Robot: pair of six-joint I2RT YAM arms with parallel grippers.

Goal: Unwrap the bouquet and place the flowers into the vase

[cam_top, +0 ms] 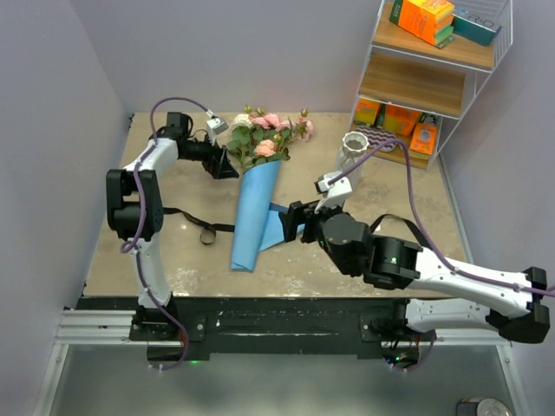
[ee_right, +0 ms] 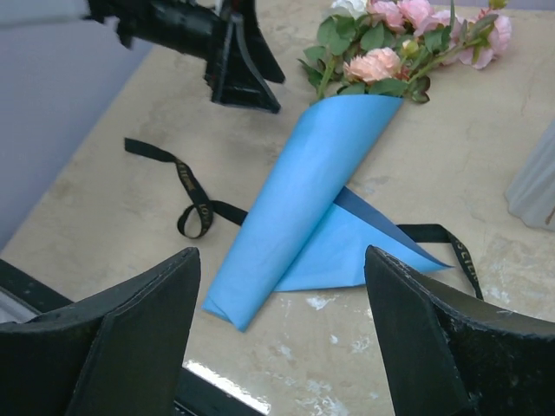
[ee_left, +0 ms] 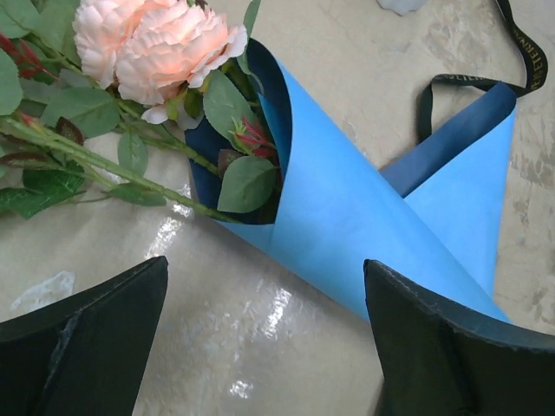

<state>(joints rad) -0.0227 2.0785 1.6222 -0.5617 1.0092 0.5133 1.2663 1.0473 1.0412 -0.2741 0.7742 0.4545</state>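
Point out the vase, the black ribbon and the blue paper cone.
vase [ee_right: 536, 182]: right wrist view, its ribbed side.
black ribbon [ee_right: 186, 179]: right wrist view, the gold-lettered stretch left of the cone.
blue paper cone [ee_right: 303, 191]: right wrist view, middle of the rolled wrap.

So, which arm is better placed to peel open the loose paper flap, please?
Probably the right arm: the right gripper faces the loose flap, while the left gripper is up by the flowers.
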